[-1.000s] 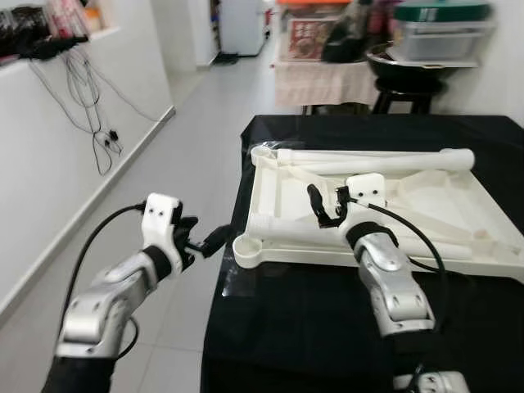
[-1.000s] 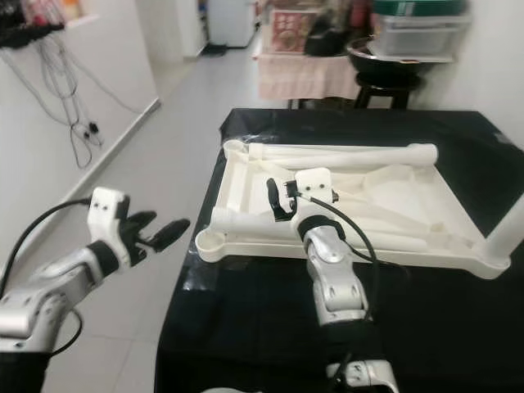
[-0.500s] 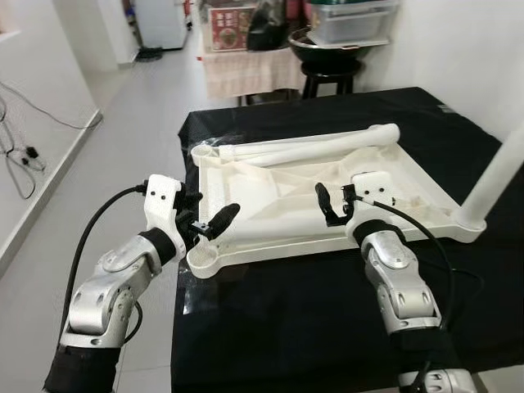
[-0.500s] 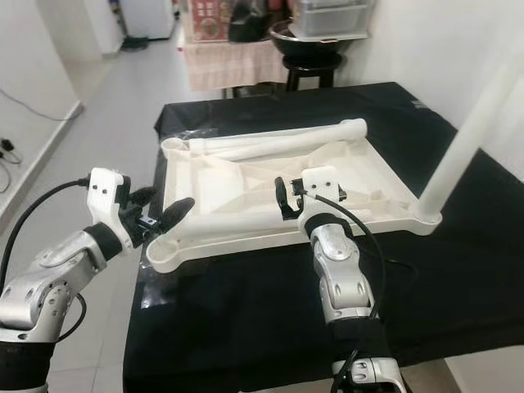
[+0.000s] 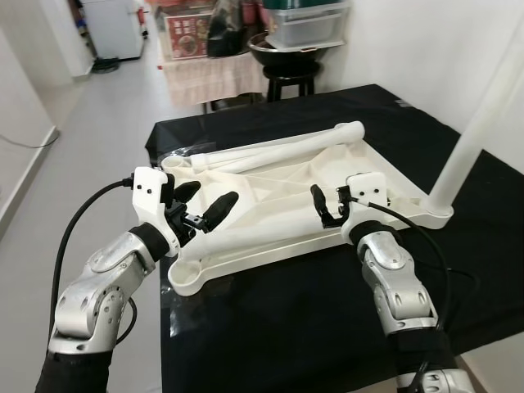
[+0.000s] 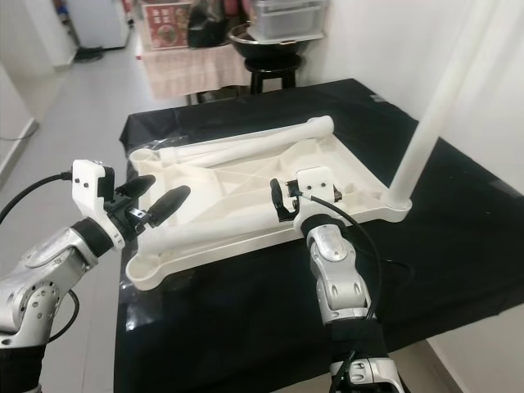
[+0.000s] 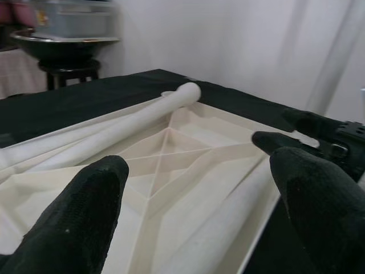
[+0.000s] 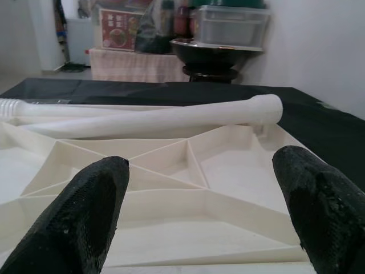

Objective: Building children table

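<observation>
Black-draped table (image 5: 270, 327) fills the foreground w/ grey tiled floor (image 5: 90, 139) at 9–10 o'clock and a white wall at 2 o'clock. On the cloth lies the white plastic children's tabletop (image 5: 278, 184), upside down, ribbed underside up w/ diagonal braces crossing in the middle. One leg (image 5: 479, 123) is already fitted upright in the corner socket at 3 o'clock, rising out of frame. A loose leg (image 5: 278, 147) lies flat along the far edge, from 10 to 1 o'clock; another tube (image 5: 270, 233) lies along the near edge. Empty round socket (image 5: 185, 278) at the near corner, approx 8 o'clock, sits just inside the table edge.

Left gripper (image 5: 203, 205) hovers over the tabletop's 9 o'clock side, near the near-edge tube, jaws apart, holding nothing. Left wrist view: both fingers (image 7: 85, 211) spread wide w/ the ribbed underside between them. Right gripper (image 5: 325, 206) sits over the near edge, centre-right, jaws apart, nothing clamped; whether the tips touch the plastic can't be told. Right wrist view: fingertips (image 8: 85, 211) wide, far loose leg lying across beyond.

Background at 12 o'clock: black stool (image 5: 288, 80) w/ dark wok-like pan, grey lidded storage box (image 5: 304, 24) above, cloth-covered side table (image 5: 205, 78) beside it.
</observation>
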Robot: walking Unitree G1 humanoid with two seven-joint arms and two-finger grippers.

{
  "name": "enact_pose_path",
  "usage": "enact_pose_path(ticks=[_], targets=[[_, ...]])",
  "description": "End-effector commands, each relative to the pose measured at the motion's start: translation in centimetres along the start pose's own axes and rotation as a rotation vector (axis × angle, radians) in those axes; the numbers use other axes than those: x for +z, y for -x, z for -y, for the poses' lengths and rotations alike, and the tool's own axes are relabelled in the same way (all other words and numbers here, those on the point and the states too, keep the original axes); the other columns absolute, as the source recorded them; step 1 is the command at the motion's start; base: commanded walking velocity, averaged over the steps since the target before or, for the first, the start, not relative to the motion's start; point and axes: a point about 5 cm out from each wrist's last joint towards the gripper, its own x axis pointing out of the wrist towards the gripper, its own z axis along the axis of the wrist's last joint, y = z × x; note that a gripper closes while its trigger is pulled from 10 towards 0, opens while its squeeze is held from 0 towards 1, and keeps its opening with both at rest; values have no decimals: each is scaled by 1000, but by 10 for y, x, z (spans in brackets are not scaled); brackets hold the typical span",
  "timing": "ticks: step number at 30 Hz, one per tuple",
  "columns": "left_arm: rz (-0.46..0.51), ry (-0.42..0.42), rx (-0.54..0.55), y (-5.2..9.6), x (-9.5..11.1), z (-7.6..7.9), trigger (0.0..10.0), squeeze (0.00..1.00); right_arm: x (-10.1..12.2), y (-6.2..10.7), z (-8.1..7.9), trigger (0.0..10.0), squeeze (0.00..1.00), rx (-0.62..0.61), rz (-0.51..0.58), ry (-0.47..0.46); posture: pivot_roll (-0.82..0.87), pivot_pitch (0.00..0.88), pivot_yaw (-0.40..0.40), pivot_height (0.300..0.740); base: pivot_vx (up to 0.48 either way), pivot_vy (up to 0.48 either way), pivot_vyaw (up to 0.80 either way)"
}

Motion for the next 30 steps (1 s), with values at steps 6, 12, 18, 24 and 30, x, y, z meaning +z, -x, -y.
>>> enact_pose_path(ticks=[6, 12, 18, 24, 30], targets=[[-69, -25, 26, 4, -13, 8, 10000, 0, 0, -1, -7, 10000, 0, 23, 9, -25, -20, 0, 36, 740, 0, 0, -563], [-112, 12, 60, 8, -26, 12, 10000, 0, 1, 0, -10, 10000, 0, 38, 24, -25, -16, 0, 36, 740, 0, 0, 0], [-198, 85, 132, 11, -39, 11, 10000, 0, -1, 0, -13, 10000, 0, 49, 15, -23, -14, 0, 35, 740, 0, 0, 0], [-306, 175, 126, 12, -55, 13, 10000, 0, -2, -1, -13, 10000, 0, 53, 5, -6, -14, 0, 35, 740, 0, 0, 0], [-389, 204, 210, 15, -68, 4, 10000, 0, -3, -1, -13, 10000, 0, 51, -3, 8, -20, 0, 39, 740, 0, 0, 0]])
